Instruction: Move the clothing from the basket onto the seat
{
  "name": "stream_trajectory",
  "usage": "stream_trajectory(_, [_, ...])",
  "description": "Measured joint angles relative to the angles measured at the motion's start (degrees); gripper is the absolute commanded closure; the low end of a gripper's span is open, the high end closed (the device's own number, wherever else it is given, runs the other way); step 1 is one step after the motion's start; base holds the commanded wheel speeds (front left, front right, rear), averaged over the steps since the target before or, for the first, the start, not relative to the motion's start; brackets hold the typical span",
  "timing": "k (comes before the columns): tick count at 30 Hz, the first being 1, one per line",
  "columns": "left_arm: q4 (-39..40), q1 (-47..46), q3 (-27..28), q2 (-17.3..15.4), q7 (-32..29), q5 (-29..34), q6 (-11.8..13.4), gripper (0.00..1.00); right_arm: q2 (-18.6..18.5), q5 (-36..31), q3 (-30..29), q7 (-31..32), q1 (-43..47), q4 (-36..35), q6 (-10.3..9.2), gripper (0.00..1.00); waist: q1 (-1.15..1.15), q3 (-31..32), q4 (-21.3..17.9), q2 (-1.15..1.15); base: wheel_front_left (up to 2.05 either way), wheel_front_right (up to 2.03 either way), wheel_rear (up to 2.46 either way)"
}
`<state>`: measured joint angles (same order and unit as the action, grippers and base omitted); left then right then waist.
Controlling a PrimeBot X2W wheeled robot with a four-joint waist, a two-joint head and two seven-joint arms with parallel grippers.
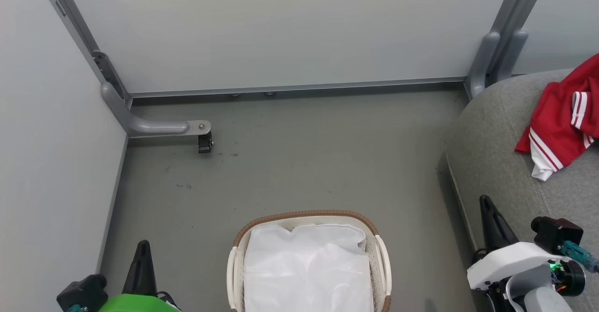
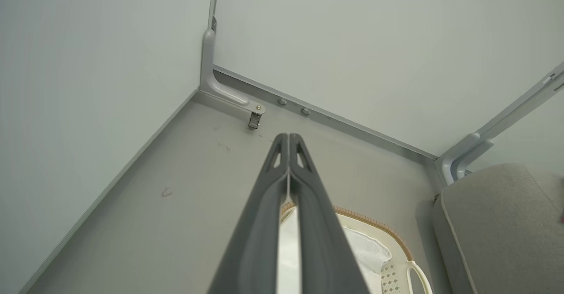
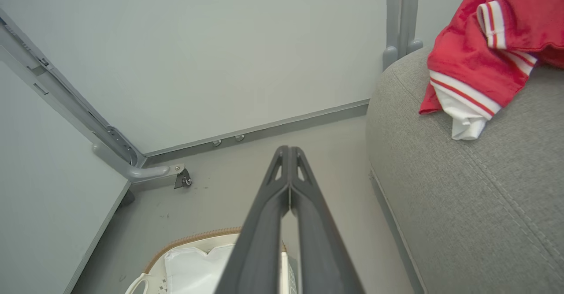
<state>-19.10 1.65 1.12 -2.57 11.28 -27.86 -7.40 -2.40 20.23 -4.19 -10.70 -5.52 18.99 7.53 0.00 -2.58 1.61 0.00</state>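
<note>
Task looks done: red jersey w/ white stripes (image 1: 559,115) lies on big grey fabric seat (image 1: 491,162), apart from cream perforated plastic basket (image 1: 304,214), white liner sheet (image 1: 309,265) inside. Fingers together, nothing held: left end effector (image 2: 288,140), right end effector (image 3: 289,150).

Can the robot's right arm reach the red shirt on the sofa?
Probably yes. The right gripper is shut and empty, close beside the sofa. The red shirt lies in the open on top of the sofa, with nothing between it and the gripper. The gripper would have to open first.
</note>
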Motion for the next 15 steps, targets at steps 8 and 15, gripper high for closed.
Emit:
stream_trajectory(8, [0.48,-0.69,0.54,-0.01,-2.0,-7.46,0.01,1.0,0.0,8.29,-0.07,1.83,0.01,-0.69,0.0,1.0,0.0,0.17,-0.12,0.0,0.0,0.0,0.0])
stream_trajectory(15, [0.93,-1.4,0.92,-0.03,-3.6,-13.17,0.01,1.0,-0.01,14.8,-0.23,3.3,0.01,-1.13,0.0,1.0,0.0,0.32,-0.21,0.0,0.0,0.0,0.0])
